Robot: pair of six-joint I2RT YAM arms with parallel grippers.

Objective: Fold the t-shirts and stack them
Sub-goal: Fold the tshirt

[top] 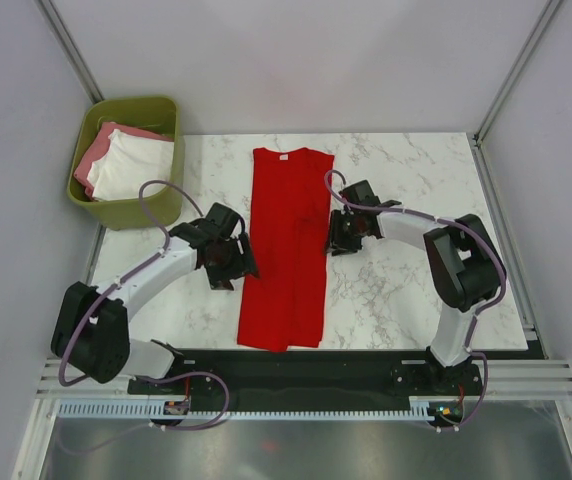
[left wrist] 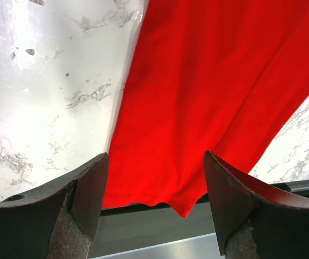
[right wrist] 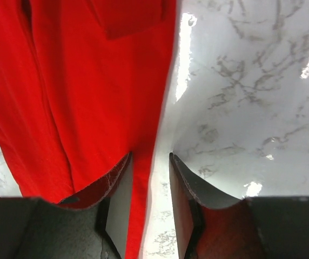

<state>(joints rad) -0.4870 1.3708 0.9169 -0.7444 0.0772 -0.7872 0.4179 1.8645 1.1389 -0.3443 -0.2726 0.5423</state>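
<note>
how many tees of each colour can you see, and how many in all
red t-shirt, laid out flat: 1
white t-shirt, in the green bin: 1
pink t-shirt, in the same bin: 1
total: 3

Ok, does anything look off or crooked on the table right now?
Slightly. The red tee, folded into a long strip, lies a bit slanted, and its hem pokes past the table's near edge.
</note>
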